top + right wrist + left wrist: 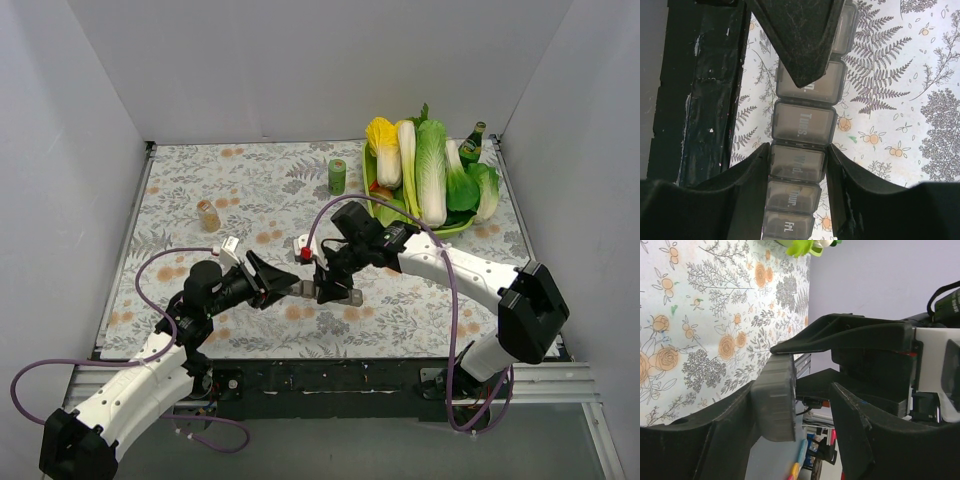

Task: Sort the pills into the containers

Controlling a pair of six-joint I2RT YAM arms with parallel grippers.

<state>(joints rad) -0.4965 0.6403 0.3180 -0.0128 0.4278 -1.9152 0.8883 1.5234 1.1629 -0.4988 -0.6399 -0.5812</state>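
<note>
Step in hand: steadying the grey translucent day-labelled strip of joined pill compartments [804, 122], which is held up above the floral tabletop [250, 180]. R hand [797, 165] clamps the "Wed." cell. L hand [792, 387] is part-open, w/ one finger against the strip's end. Next, prob.: open a lid, which needs fine fingertip placement.
</note>
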